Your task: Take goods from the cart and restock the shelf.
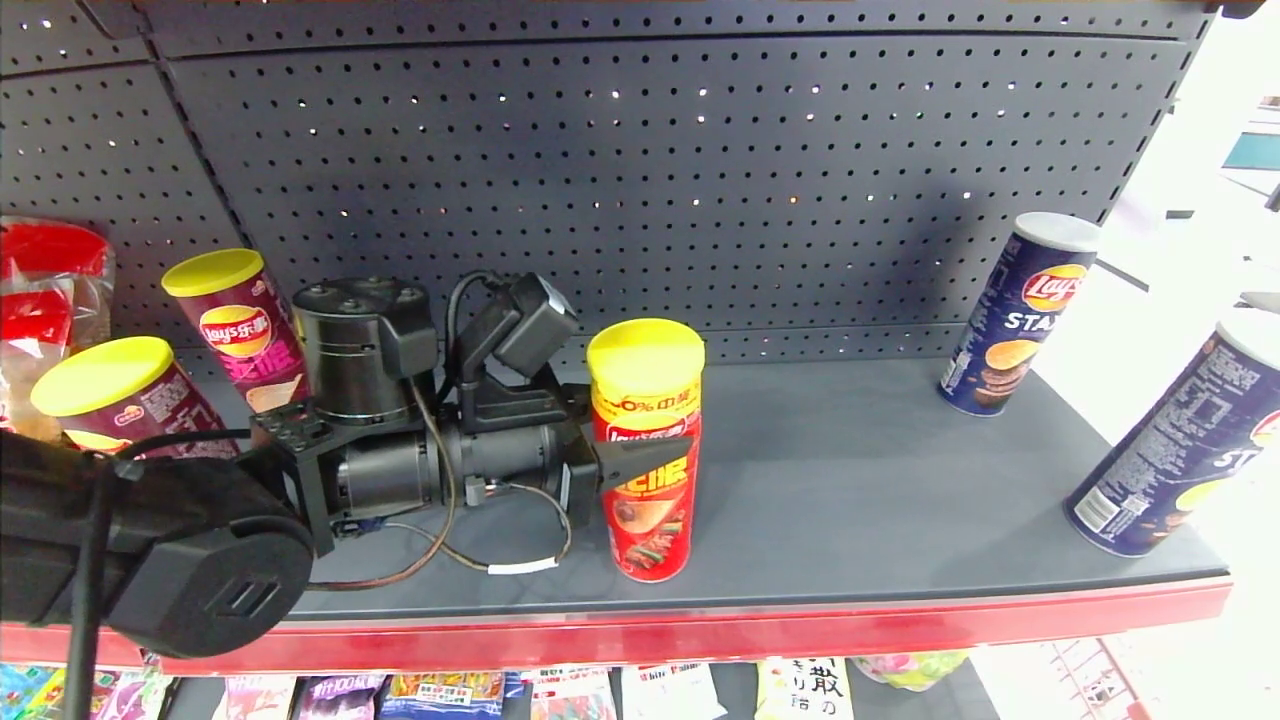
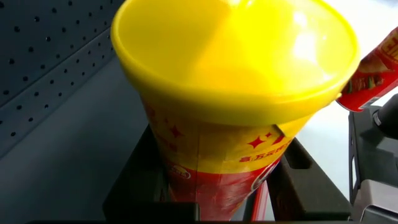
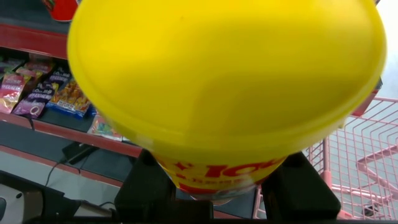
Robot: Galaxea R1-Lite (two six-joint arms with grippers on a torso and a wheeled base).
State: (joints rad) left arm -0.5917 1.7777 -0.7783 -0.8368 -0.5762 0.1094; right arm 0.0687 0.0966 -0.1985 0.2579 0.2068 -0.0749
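Note:
A red chip can with a yellow lid stands upright on the grey shelf, near its middle. My left gripper comes in from the left and is shut on this can at mid height. In the left wrist view the same can sits between the dark fingers. A second red can with a yellow lid is held off the shelf, with my right gripper shut around its body.
Two purple cans and a red bag stand at the shelf's left. Two blue cans stand at the right. Between the red can and the blue ones is free room. A pink wire cart and lower snack shelves lie below the right gripper.

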